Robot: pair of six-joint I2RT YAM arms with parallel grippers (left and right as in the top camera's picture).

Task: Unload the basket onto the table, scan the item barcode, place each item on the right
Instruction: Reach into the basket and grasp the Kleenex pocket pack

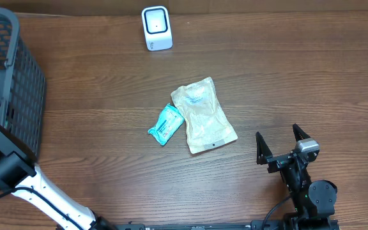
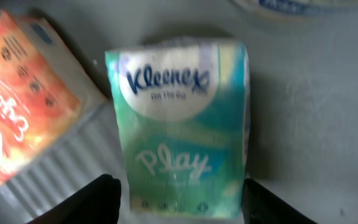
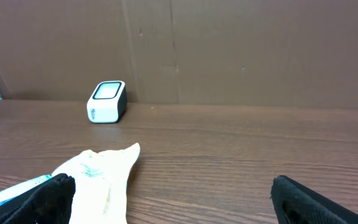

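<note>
In the left wrist view a green Kleenex tissue pack lies flat on a grey floor. My left gripper is open, with one dark finger on each side of the pack's lower end. The right finger is almost against the pack and a small gap shows on the left. The white barcode scanner stands at the table's far edge, also visible from the right wrist. My right gripper rests open and empty at the front right.
A dark plastic basket stands at the left, where the left arm reaches. An orange packet lies beside the tissue pack. At mid-table lie a beige pouch and a small teal pack.
</note>
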